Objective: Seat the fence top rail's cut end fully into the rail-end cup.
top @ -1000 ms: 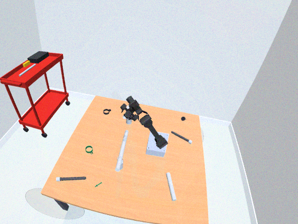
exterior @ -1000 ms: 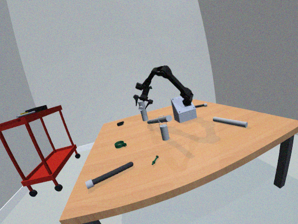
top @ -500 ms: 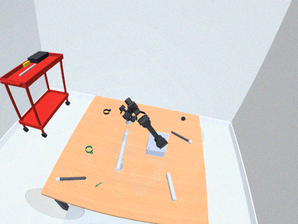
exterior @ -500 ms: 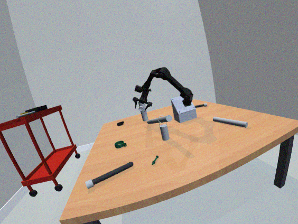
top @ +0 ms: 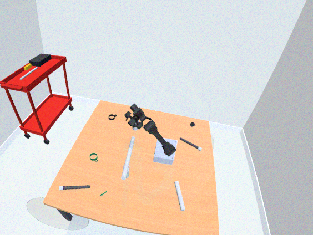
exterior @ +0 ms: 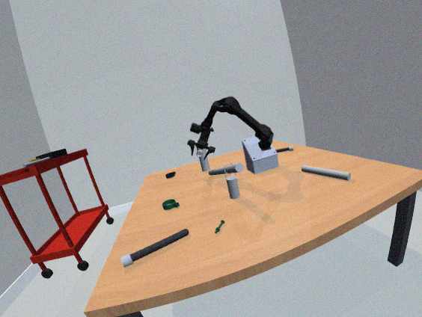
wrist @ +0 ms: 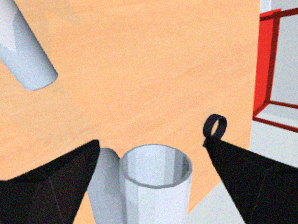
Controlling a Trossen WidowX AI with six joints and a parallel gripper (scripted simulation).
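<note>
The light grey rail (top: 128, 156) (exterior: 218, 171) (wrist: 35, 65) slopes from the thin loop on the small post (exterior: 233, 188) toward the big post (top: 135, 128) (exterior: 204, 165) (wrist: 106, 192). In the wrist view its cut end is at the upper left, well apart from the pale, hollow rail-end cup (wrist: 156, 202). The cup's open mouth faces up toward my wrist camera. My gripper (top: 130, 119) (exterior: 199, 156) (wrist: 152, 143) is open at the big post's top, with the cup between its spread fingers and a gap on each side. The brace band and post cap are hidden.
A black ring clamp (exterior: 170, 175) lies beyond the big post. A green clamp (exterior: 170, 205), a green pin (exterior: 220, 226), dark rods (top: 76, 187) (top: 190, 143) and a loose white tube (top: 180, 195) (exterior: 325, 173) lie on the table. A red cart (top: 47, 113) stands left.
</note>
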